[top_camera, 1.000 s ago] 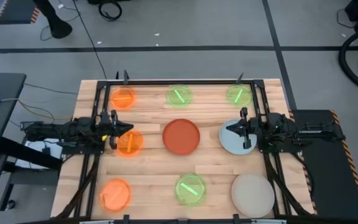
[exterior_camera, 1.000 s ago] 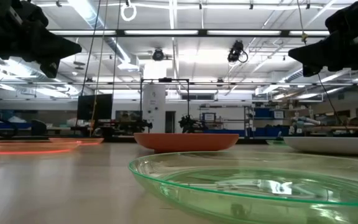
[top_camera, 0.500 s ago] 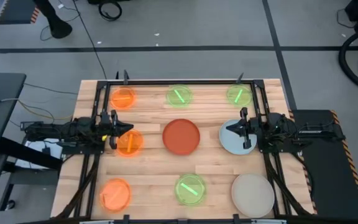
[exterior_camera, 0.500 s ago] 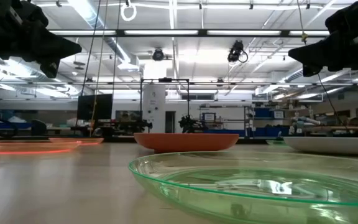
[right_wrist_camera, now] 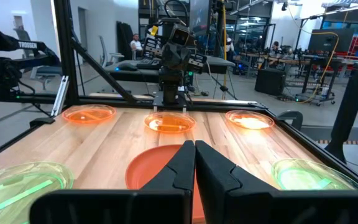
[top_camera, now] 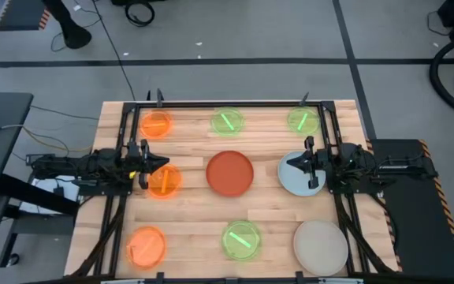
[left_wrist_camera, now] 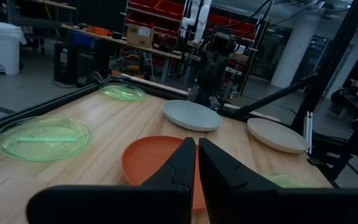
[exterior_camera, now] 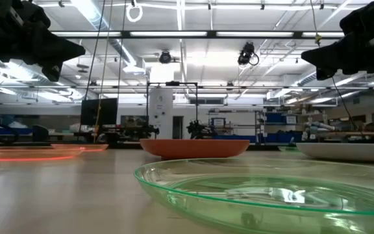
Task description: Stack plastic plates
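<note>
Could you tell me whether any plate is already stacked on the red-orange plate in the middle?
No, the red-orange plate lies bare and alone.

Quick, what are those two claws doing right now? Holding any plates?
Left gripper: shut, empty, above a small orange plate.
Right gripper: shut, empty, above the pale blue plate.

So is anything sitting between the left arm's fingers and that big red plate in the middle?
Nothing visible. The left gripper hovers over a small orange plate, and only bare table lies between that and the red plate.
</note>
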### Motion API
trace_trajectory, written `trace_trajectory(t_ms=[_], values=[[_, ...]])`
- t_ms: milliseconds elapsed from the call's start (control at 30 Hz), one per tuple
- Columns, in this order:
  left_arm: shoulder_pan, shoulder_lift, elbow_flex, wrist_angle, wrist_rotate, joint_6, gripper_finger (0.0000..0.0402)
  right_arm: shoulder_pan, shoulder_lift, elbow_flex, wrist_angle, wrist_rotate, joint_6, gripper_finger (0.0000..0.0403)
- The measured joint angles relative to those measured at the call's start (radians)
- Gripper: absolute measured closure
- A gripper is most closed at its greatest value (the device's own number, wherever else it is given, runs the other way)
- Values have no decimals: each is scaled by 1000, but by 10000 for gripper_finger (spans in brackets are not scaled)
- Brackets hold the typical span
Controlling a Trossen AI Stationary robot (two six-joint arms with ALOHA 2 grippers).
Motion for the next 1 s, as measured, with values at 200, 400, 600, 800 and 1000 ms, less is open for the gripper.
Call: trace_trajectory(t_ms=[200, 400, 600, 800, 1000], values=[[0, 0, 0, 0, 0, 0, 374, 0, 0, 0, 0, 0, 0, 380], [0, 0, 0, 0, 0, 0, 374, 0, 0, 0, 0, 0, 0, 380], [0, 0, 0, 0, 0, 0, 374, 0, 0, 0, 36, 0, 1, 380], [0, 0, 0, 0, 0, 0, 374, 2, 0, 0, 221, 0, 85, 380], [0, 0, 0, 0, 0, 0, 374, 0, 2, 0, 361, 137, 101, 380]])
